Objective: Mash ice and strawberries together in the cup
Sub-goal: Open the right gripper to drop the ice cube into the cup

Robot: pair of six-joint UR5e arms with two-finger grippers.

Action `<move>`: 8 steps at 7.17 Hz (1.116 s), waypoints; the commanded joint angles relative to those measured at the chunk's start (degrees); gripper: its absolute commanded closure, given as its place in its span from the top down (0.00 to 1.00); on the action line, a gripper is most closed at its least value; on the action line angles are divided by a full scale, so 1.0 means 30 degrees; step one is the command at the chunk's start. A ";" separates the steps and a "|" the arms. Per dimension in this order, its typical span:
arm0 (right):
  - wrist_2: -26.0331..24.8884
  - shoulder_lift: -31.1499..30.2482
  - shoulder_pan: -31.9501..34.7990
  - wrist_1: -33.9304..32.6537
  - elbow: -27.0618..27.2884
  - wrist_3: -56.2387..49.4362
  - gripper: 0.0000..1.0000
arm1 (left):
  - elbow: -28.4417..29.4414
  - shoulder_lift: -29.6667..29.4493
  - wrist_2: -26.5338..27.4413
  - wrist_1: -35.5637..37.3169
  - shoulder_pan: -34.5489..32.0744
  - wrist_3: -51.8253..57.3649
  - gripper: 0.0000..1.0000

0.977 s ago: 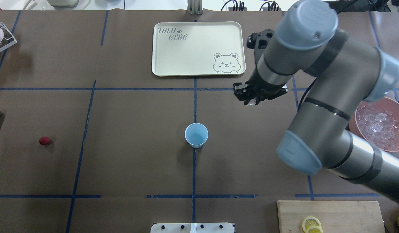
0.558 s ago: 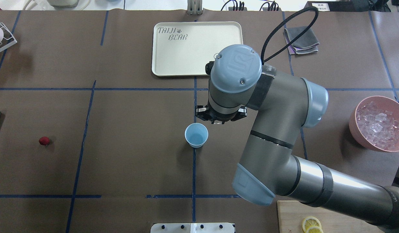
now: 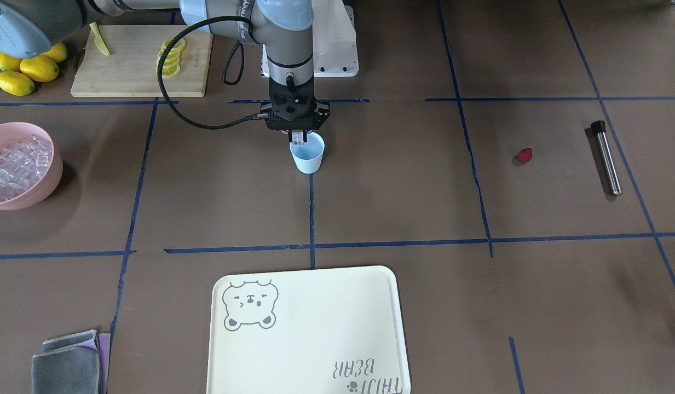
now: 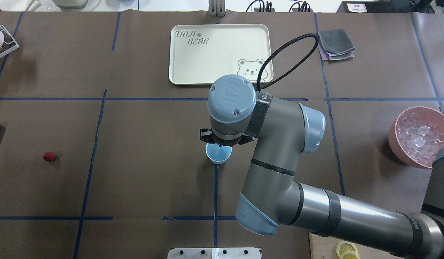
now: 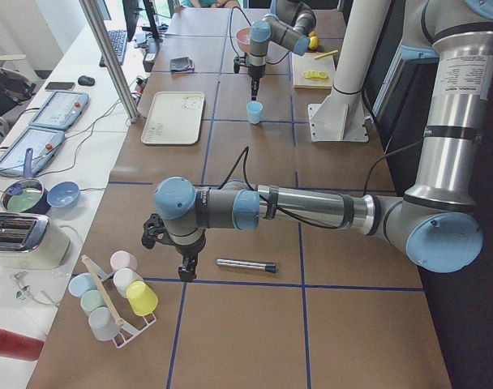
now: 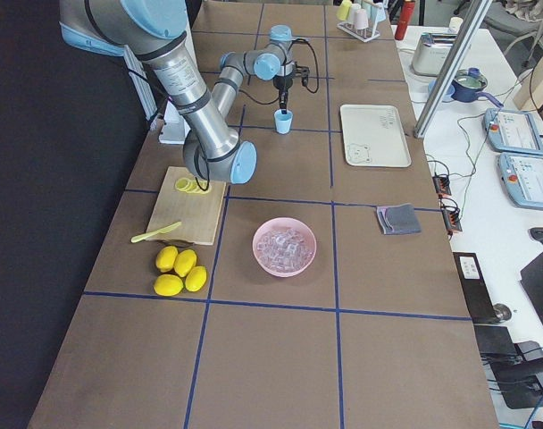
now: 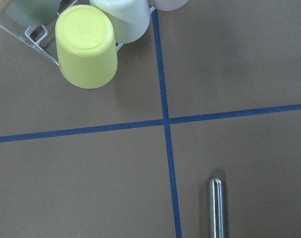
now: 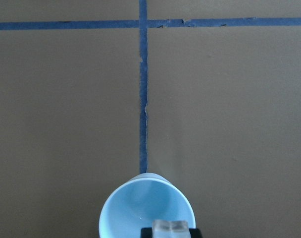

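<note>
The light blue cup stands upright at the table's middle, on a blue tape line. My right gripper hangs straight down over the cup's rim, shut on one clear ice cube. More ice fills the pink bowl at the robot's right. The dark red strawberry lies alone on the robot's left side. My left gripper hovers near a steel rod; I cannot tell whether it is open or shut.
A cream bear tray lies beyond the cup. A folded grey cloth sits far right. A cutting board with lemon slices and whole lemons lie near the robot's base. A rack of upturned cups stands at the left end.
My right arm has swung left from beside the tray's corner to directly above the cup, carrying the ice cube. The cup and strawberry have not moved.
</note>
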 commanded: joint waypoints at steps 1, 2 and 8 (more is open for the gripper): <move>-0.0129 0.0157 -0.0271 0.0091 -0.0280 0.0021 0.02 | 0.0011 -0.0022 0.0000 0.0000 0.0019 -0.0007 1.00; -0.0129 0.0186 -0.0272 0.0092 -0.0280 0.0021 0.05 | 0.0040 -0.0022 0.0000 0.0000 0.0019 -0.0007 1.00; -0.0129 0.0450 -0.0272 0.0092 -0.0397 -0.0008 0.69 | 0.0040 -0.0052 0.0030 0.0000 0.0019 -0.0007 1.00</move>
